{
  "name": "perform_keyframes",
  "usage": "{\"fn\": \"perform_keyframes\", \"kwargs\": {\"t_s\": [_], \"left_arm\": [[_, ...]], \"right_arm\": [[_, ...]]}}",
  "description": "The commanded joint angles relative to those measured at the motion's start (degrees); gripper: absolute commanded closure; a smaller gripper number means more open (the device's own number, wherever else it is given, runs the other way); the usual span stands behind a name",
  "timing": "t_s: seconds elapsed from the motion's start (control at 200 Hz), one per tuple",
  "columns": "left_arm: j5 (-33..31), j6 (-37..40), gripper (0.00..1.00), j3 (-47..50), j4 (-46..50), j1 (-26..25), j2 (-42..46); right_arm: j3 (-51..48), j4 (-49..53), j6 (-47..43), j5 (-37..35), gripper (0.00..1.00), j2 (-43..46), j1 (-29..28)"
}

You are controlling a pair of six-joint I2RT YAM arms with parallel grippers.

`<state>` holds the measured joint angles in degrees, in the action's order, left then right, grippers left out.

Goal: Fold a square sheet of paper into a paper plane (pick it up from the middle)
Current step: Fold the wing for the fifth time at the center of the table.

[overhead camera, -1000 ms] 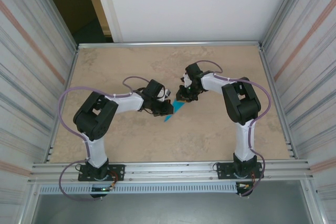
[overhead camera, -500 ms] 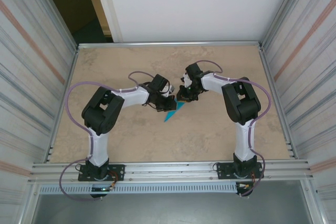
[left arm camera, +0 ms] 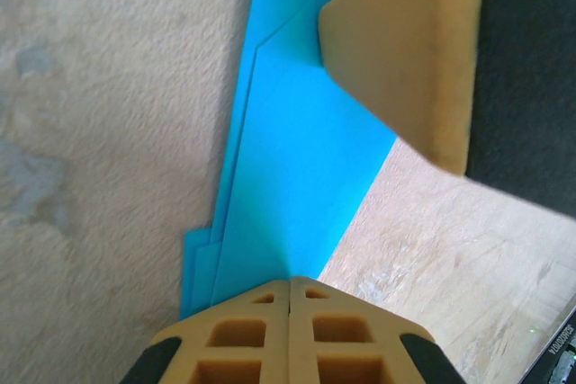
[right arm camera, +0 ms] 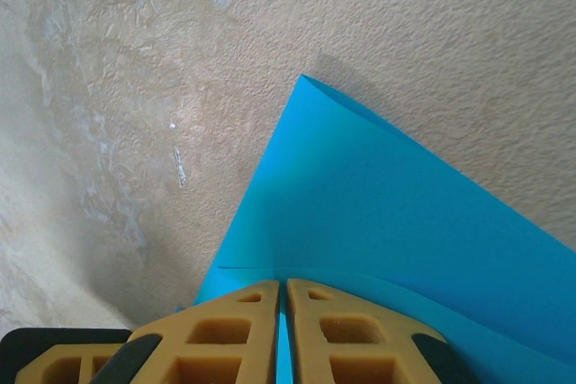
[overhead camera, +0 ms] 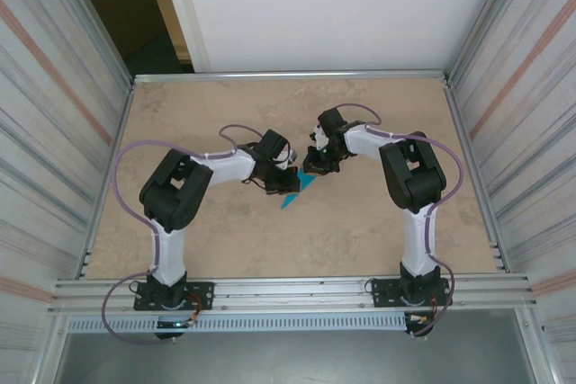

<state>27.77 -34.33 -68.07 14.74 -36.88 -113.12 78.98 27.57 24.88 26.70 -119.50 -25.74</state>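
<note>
One folded sheet of paper (overhead camera: 297, 192), turquoise and creased into a narrow pointed shape, lies flat near the middle of the tabletop (overhead camera: 360, 231). In the top view its long axis runs diagonally. The sharp end aims toward the tabletop's near edge and the left arm's side, and the wider end toward the far edge and the right arm's side. The left wrist view shows stacked layers with stepped edges along one side of the sheet (left arm camera: 297, 177).

Two grippers meet over it. The left gripper (left arm camera: 290, 287) has its fingers pressed together with no gap, tips at the sheet's narrowing end. The right gripper (right arm camera: 281, 290) has its fingers drawn to a thin slit with blue showing in it, tips on the wider end (right arm camera: 387, 213). Whether either pinches a layer cannot be told.

Since a second ago the left arm's elbow has swung away from the tabletop's near edge and its gripper (overhead camera: 283, 177) has shifted closer to the right gripper (overhead camera: 311, 168). The right arm and the sheet have barely moved.
</note>
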Motion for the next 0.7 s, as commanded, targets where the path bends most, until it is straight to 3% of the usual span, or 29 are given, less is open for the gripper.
{"fn": "perform_keyframes", "kwargs": {"t_s": [0.0, 0.692], "left_arm": [[-1.48, 0.46, 0.93, 2.9, 5.29, -0.56, 2.01], [-1.77, 0.77, 0.93, 9.4, 7.91, -0.65, 7.25]], "right_arm": [[-1.71, 4.36, -1.46, -7.18, 0.87, -5.78, 0.24], [-0.94, 5.82, -1.99, -8.06, 0.87, -6.87, 0.25]]}}
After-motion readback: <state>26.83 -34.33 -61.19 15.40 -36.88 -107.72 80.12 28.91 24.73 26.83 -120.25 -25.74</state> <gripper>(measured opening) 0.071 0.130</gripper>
